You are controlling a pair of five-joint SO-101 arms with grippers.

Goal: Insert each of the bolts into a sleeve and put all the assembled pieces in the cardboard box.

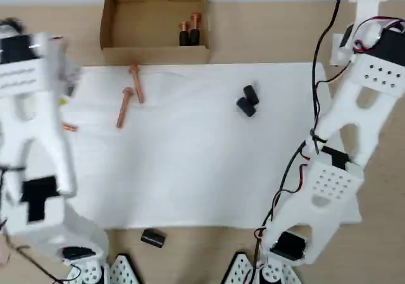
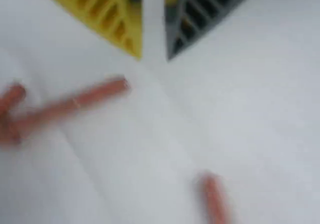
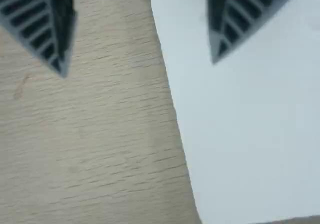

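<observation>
Two arms: left arm runs down the left edge of the high view and right arm down the right edge, with a white sheet spread on the table between them.
Left gripper: the yellow finger and the dark finger are a narrow gap apart with nothing between them, over the sheet close to blurred bolts.
Loose bolts: three copper-coloured ones lie on the left part of the sheet. The bolt stub peeks out beside the left arm, the slanted bolt lies to its right, and the upper bolt is just beside that, near the box's front wall.
Cardboard box: it sits at upper centre-left, top open, at the sheet's upper edge.
Box contents: two bolts in black sleeves, assembled piece one and assembled piece two, sit side by side in the right part of the box floor.
Stray sleeve: black, it lies on bare table just below the sheet's lower edge.
Sleeve pair: upper sleeve and lower sleeve lie close together on the sheet, right of centre and well apart from the bolts.
Right gripper: both dark fingers are spread wide and hold nothing, over the line where the sheet's edge meets the wood.
</observation>
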